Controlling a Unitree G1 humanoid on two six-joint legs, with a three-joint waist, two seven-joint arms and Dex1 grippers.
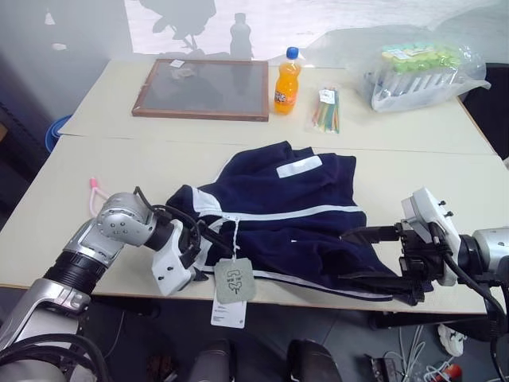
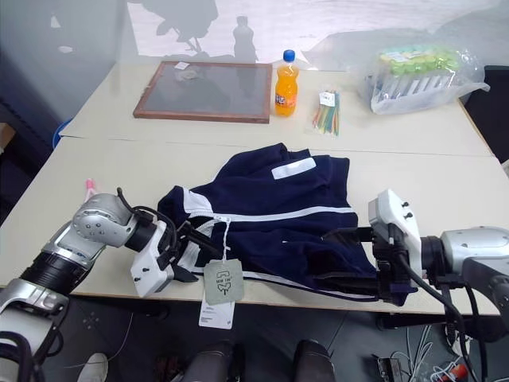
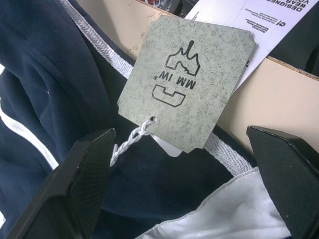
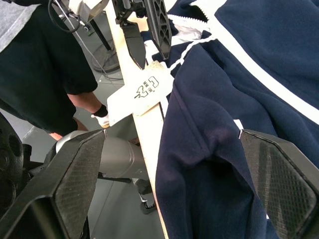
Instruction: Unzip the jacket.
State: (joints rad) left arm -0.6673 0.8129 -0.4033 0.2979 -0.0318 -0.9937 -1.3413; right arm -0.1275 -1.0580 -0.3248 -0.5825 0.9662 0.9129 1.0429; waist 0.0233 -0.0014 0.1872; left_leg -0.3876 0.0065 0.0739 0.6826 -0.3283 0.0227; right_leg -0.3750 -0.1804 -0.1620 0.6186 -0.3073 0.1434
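Left gripper (image 1: 208,248) sat at the jacket's collar end near the front table edge, fingers (image 3: 75,184) spread wide, nothing pinched between them. Right gripper (image 1: 374,256) hovered over the other end of the jacket (image 1: 294,215), also spread wide and empty-handed. Navy jacket lay crumpled on the near table (image 1: 95,175), close to the front edge, white stripes and a white label patch facing up, white zipper teeth (image 4: 192,12) visible up by the collar. Grey-green hang tag (image 3: 187,82) dangled on a twisted white string (image 3: 130,140) just off the table edge, right between the left fingers in the wrist view, with a white paper tag (image 1: 228,313) hanging beneath it. As for containers: clear plastic bag (image 1: 421,76) on the far table, right-hand corner, stuffed with a row of pale tubes or small bottles with green caps, couldn't really tell which. Small clear packet (image 1: 326,109) beside it, packed with coloured sticks, maybe pencils. Orange soda bottle (image 1: 287,81) with a blue cap stood upright next to that, mostly full of orange drink. Wood-framed dark board (image 1: 203,89) lay flat further left, a scrap of something on it. Pink item (image 1: 95,191) poked out just behind the left arm. Person's legs spotted past the table edge in the right wrist view.
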